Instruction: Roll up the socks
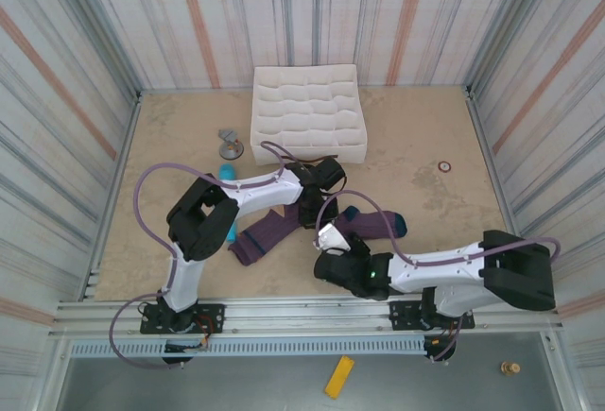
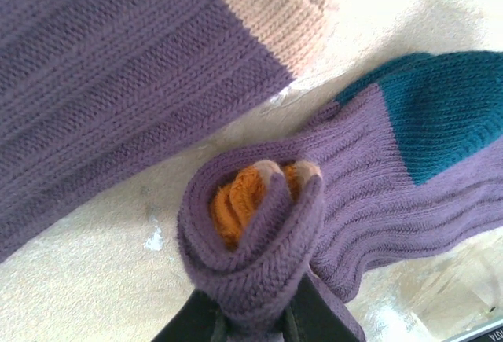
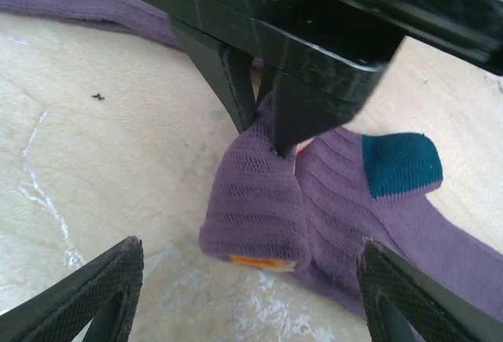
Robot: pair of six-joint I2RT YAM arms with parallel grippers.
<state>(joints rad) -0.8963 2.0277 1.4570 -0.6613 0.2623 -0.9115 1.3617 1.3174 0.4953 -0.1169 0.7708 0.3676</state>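
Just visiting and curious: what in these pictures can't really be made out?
- Top view: the rolled end of the teal-toed sock is hidden under the left gripper.
- Left wrist view: the tan-toed sock runs off the top and left edges.
- Top view: the small ring is too small to identify.

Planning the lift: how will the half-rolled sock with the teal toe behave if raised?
Probably floppy: the sock is soft ribbed knit, so its unrolled toe end would likely droop. The rolled end may loosen, as the left gripper alone pinches it. Pushed, it would likely drag, not roll, given that flat tail.
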